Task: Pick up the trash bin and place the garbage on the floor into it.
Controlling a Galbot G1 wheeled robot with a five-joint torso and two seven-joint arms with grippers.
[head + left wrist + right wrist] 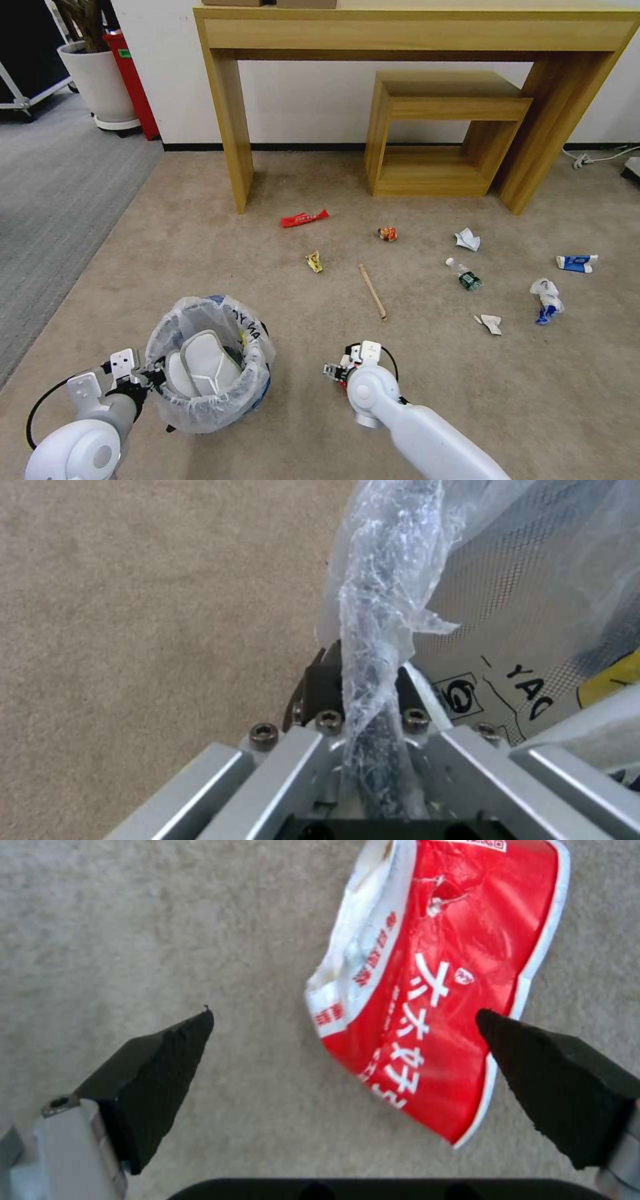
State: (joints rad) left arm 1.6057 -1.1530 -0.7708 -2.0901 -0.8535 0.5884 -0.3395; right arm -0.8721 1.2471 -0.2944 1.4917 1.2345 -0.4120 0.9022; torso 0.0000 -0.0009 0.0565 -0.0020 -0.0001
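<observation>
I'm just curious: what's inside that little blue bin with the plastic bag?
Inside the trash bin, held at its rim by the left gripper, lies a white tray-like piece with raised ridges. The crinkled bag and that piece hide whatever lies beneath.

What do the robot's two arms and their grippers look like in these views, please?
Both arms have glossy white rounded shells with black cables looped at the wrists. The left gripper has silver metal brackets with hex screws. The right gripper carries black, wedge-shaped fingertips on silver mounts.
</observation>
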